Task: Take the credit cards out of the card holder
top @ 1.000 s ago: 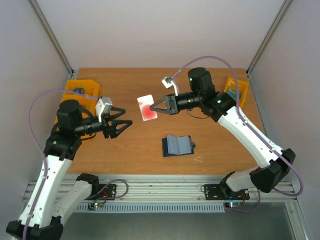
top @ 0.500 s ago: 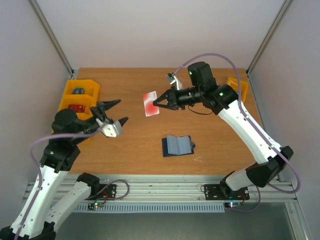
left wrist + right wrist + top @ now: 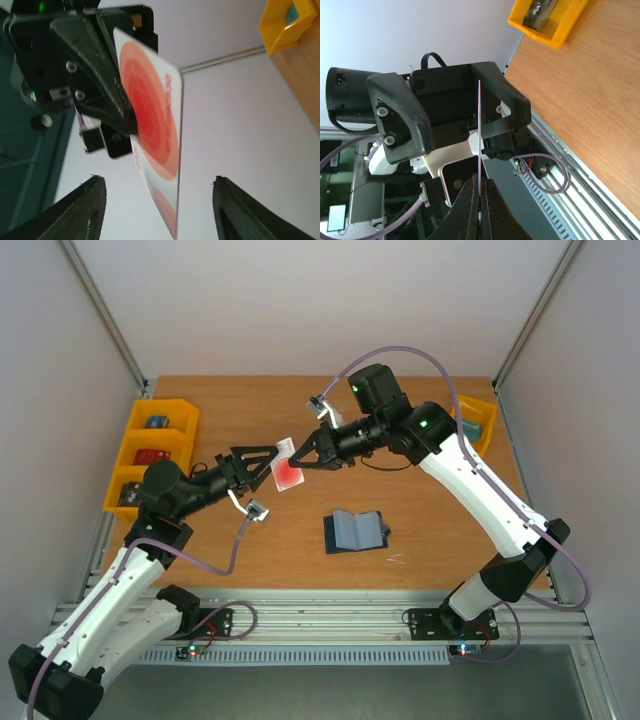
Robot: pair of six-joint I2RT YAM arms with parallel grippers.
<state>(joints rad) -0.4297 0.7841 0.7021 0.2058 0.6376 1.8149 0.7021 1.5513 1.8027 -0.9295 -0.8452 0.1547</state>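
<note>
My right gripper is shut on the pale white-pink credit card with the red round mark and holds it in the air above the table's middle. In the right wrist view the card is edge-on, pinched between the fingers. My left gripper is open, its fingers on either side of the card's free end without touching it; the card shows in the left wrist view. The navy card holder lies open on the table below. No grey card shows.
Yellow bins stand at the left edge and the far right edge of the wooden table, each holding small items. The metal rail with the arm bases runs along the near edge.
My left arm has swung right until its open fingers flank the card. My right gripper has held the card in nearly the same place.
</note>
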